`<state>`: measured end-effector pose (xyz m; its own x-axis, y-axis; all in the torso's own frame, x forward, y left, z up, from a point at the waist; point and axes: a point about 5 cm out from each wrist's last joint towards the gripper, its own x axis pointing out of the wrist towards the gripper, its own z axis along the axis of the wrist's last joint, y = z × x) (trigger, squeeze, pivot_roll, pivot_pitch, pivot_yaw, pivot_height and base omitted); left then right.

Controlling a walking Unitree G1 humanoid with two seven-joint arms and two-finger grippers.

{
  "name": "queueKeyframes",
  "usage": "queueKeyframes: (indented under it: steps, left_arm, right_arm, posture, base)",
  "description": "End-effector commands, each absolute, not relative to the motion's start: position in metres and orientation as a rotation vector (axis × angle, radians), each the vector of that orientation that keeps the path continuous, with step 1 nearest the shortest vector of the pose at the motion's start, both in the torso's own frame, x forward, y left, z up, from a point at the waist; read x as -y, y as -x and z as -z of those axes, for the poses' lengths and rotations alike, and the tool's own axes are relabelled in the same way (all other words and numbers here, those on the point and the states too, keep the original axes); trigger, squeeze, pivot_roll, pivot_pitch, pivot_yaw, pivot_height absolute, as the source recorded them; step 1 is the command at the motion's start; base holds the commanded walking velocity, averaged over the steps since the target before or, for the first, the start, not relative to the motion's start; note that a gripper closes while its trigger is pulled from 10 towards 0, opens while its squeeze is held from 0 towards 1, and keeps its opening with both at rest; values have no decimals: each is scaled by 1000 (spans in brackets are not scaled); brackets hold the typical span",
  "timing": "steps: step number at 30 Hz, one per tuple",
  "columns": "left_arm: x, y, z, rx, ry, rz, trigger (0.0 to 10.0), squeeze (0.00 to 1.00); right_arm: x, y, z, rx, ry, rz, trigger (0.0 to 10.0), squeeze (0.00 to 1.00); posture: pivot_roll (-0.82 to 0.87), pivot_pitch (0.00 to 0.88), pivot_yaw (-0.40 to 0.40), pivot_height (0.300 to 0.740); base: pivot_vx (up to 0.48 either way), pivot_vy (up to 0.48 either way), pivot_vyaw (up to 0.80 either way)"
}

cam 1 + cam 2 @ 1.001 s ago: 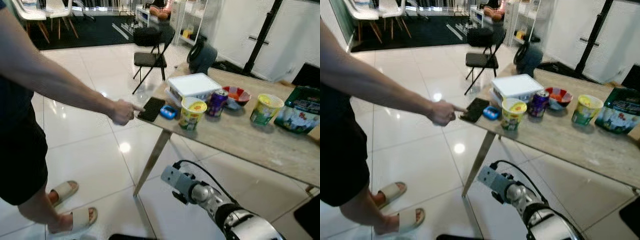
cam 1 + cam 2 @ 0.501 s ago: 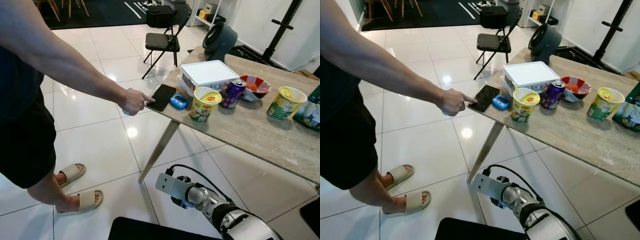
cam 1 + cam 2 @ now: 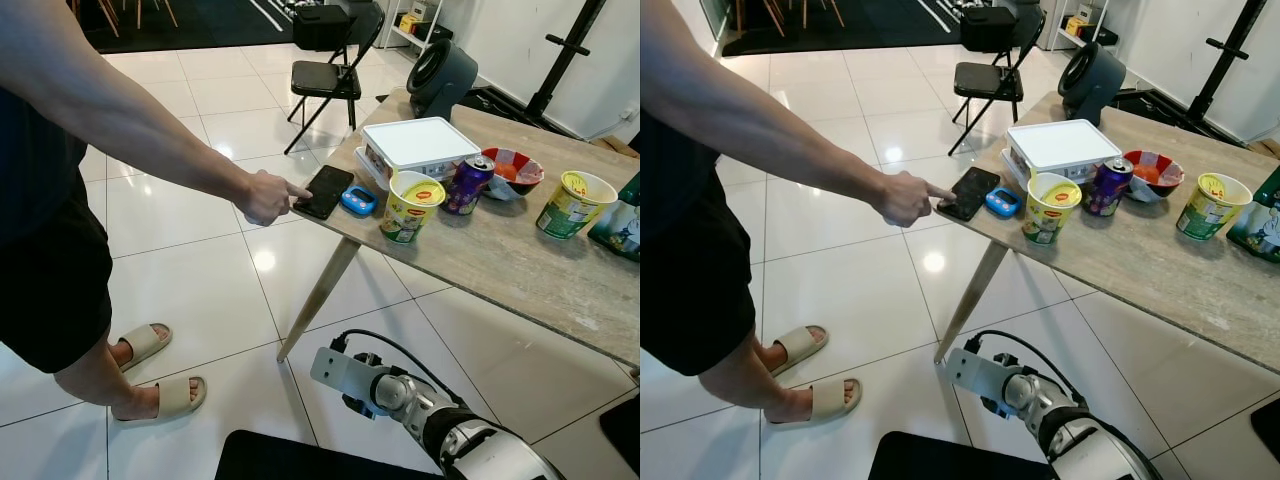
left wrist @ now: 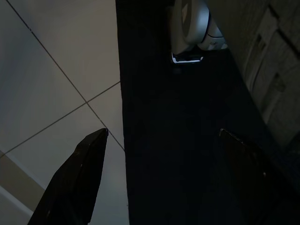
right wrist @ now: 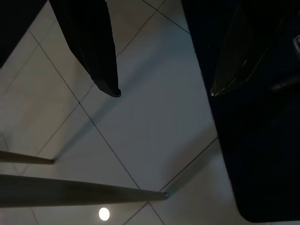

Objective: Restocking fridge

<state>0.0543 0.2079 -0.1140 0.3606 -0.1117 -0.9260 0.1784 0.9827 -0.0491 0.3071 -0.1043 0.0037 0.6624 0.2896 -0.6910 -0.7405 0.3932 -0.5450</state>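
The right pincer (image 5: 161, 91) hangs low over the white floor (image 3: 190, 270), down beside the tabletop leg (image 3: 318, 297). Its two black fingers (image 5: 91, 47) are wide apart and hold nothing. The left pincer (image 4: 161, 178) hangs idle in the dark, its fingers spread too, with nothing between them.

Up at 12 o'clock from the right arm (image 3: 400, 395) is the tabletop (image 3: 500, 270) with the food on it. A yellow cup (image 3: 411, 205) stands near the front edge. A purple can (image 3: 466, 184) is just beside it at 2 o'clock. A white box (image 3: 419, 148) sits behind them at 11 o'clock. A red bowl (image 3: 513, 170) is at 3 o'clock from the can. A second cup (image 3: 569, 203) stands farther along at 3 o'clock, with a green pack (image 3: 625, 208) at the edge past it.

At 9 o'clock from the yellow cup lie a small blue thing (image 3: 356, 201) and a black phone (image 3: 326, 191). A person's hand (image 3: 265, 196) points a finger onto the phone.

No fridge can be seen. I think the robot is standing by the food, waiting to pick some up. Next, an arm would need to lift up to the tabletop and close on one item. The can or a cup looks easiest. The person's arm is close, so it should move with care.
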Motion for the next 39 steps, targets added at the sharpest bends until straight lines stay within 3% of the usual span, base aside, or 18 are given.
queueKeyframes:
  steps: [1, 11, 13, 20, 22, 29, 31, 36, 39]
  left_arm:
    - [-203, -44, 116, -1219, -45, 189, 10000, 0]
    - [-199, -52, 117, -1211, -37, 186, 10000, 0]
    - [-196, -56, 117, -1205, -36, 192, 10000, 0]
    - [-195, -60, 116, -1201, -39, 203, 10000, 0]
    - [-194, -63, 116, -1198, -45, 212, 10000, 0]
    - [-193, -67, 116, -1197, -50, 218, 10000, 0]
    - [-193, -72, 115, -1195, -52, 219, 10000, 0]
    - [-191, -82, 114, -1181, -50, 214, 10000, 0]
    - [-190, -84, 114, -1178, -50, 217, 10000, 0]
  right_arm:
    - [106, -306, -2, -552, 944, -684, 10000, 0]
    - [118, -312, -8, -537, 760, -544, 10000, 0]
    - [126, -313, -9, -546, 598, -466, 10000, 0]
    - [140, -315, -12, -539, 375, -349, 10000, 0]
    - [155, -316, -13, -536, 216, -239, 10000, 0]
    - [171, -312, -10, -544, 96, -136, 10000, 0]
    - [187, -302, -1, -579, 17, -38, 10000, 0]
    - [203, -281, 17, -665, 55, 7, 10000, 0]
    - [188, -280, 19, -680, 260, -168, 10000, 0]
  posture:
    - [307, 137, -84, 740]
    - [282, 108, -97, 740]
    - [263, 102, -96, 740]
    - [253, 97, -92, 740]
    - [234, 87, -87, 740]
    - [222, 73, -86, 740]
    - [213, 51, -89, 740]
    - [206, 32, -92, 740]
    - [203, 34, -92, 740]
  base:
    - [0, 0, 0]
    - [0, 0, 0]
    - [0, 0, 0]
    - [0, 0, 0]
    - [0, 0, 0]
    - [0, 0, 0]
    - [0, 0, 0]
    - [0, 0, 0]
    - [0, 0, 0]
